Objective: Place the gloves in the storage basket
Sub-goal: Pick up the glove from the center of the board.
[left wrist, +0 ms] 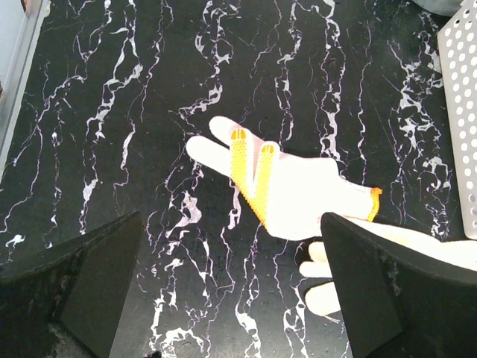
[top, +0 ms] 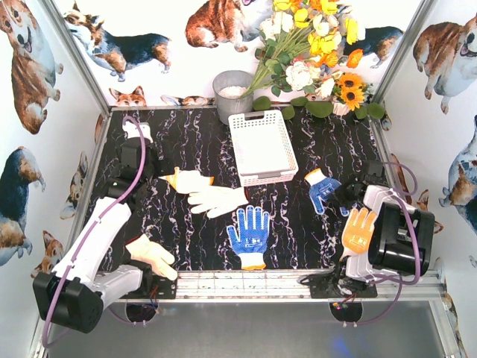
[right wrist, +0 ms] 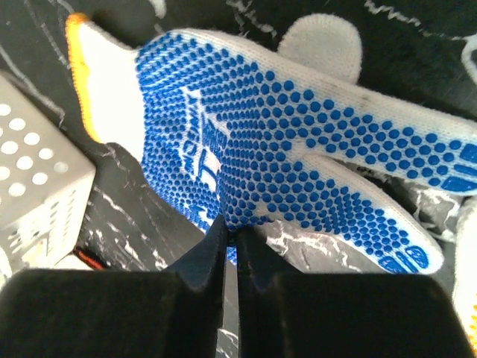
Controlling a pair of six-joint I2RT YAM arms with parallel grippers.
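Observation:
The white lattice storage basket (top: 261,145) stands at the back middle, empty. On the table lie a white glove with yellow fingertips (top: 186,180), a plain white glove (top: 218,200) and a blue dotted glove (top: 250,235). My left gripper (top: 143,170) is open above the table, and the yellow-tipped glove (left wrist: 291,186) lies just ahead between its fingers (left wrist: 387,283). My right gripper (right wrist: 232,239) is shut on the edge of a second blue dotted glove (right wrist: 283,142), which also shows in the top view (top: 322,188). An orange glove (top: 359,230) lies beside the right arm and a cream glove (top: 149,255) beside the left arm.
A grey metal bucket (top: 232,93) and a bunch of flowers (top: 313,52) stand at the back. Patterned walls close in both sides. The basket's corner (right wrist: 37,186) is close to the left of the right gripper, and its side (left wrist: 458,112) shows at the right of the left wrist view.

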